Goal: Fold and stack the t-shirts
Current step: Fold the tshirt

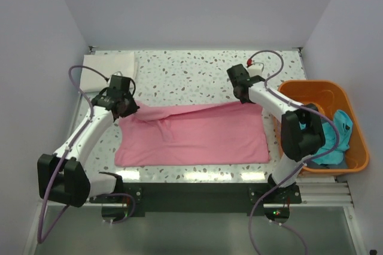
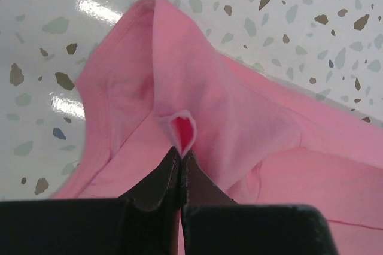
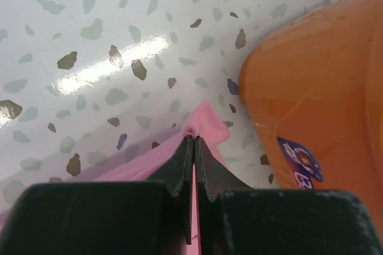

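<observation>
The pink t-shirt (image 1: 197, 138) lies with only its near part flat on the tabletop (image 1: 179, 69), long axis left to right. The left pincer (image 2: 181, 154) and right pincer (image 3: 194, 141) each pinch 1 end of its far edge. The free near hem lies toward the bases.

A white speckled counter (image 1: 197, 69) stands boxed by 3 plain pale grey walls (image 1: 197, 3) at 9, 12 and 3 o'clock. Light leaves a bright glare band (image 1: 197, 175) along its 6 o'clock edge, just beside a black rail (image 1: 191, 195).
</observation>
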You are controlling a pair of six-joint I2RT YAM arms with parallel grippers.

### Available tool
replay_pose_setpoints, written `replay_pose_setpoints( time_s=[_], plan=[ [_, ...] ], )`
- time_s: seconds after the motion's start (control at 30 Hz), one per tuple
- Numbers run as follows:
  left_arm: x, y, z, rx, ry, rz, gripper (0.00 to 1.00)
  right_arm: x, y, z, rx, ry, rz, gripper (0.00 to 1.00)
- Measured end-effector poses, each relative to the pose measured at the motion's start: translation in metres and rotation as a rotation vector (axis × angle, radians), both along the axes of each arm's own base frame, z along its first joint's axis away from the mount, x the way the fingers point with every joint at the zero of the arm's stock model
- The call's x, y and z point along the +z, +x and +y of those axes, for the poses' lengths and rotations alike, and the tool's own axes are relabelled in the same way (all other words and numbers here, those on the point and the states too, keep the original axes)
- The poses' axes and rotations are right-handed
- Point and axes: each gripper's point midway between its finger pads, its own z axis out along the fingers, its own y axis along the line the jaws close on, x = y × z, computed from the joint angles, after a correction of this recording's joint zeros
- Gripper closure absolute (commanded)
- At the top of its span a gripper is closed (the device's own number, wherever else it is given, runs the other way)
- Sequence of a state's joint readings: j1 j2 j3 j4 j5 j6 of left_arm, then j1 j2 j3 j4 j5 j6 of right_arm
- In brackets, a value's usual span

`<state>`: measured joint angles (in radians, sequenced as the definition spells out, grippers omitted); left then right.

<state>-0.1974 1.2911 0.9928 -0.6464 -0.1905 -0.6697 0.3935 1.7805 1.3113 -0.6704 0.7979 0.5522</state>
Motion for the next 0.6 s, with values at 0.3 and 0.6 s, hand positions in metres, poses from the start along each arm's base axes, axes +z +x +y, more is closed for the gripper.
replay_pose_setpoints(
  time_s=[0.3, 0.6],
  plan=[
    [0.002, -0.042, 0.010, 0.047, -0.009, 0.006, 1.00, 0.020, -0.040, -0.017, -0.002, 0.017, -0.039, 1.00],
    [-0.005, -0.074, 0.016, 0.073, -0.019, 0.030, 1.00, -0.003, -0.061, -0.020, 0.012, 0.024, 0.029, 1.00]
  ],
)
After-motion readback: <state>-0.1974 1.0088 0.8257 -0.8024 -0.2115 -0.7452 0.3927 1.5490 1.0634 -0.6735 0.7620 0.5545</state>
